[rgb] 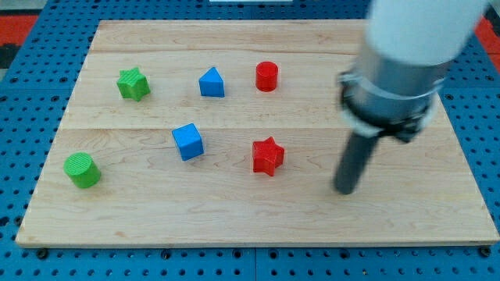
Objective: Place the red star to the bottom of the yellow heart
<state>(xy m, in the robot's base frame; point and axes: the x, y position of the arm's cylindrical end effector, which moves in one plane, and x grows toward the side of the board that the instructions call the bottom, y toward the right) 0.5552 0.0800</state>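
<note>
The red star [268, 156] lies on the wooden board, a little right of the middle. My tip [344, 190] rests on the board to the star's right and slightly lower, with a clear gap between them. No yellow heart shows in the view; the arm's white and grey body [406, 55] covers the board's upper right part.
A red cylinder [266, 76], a blue triangular block [212, 83] and a green star [133, 84] sit in a row near the view's top. A blue cube [187, 142] lies left of the red star. A green cylinder [82, 170] sits at lower left.
</note>
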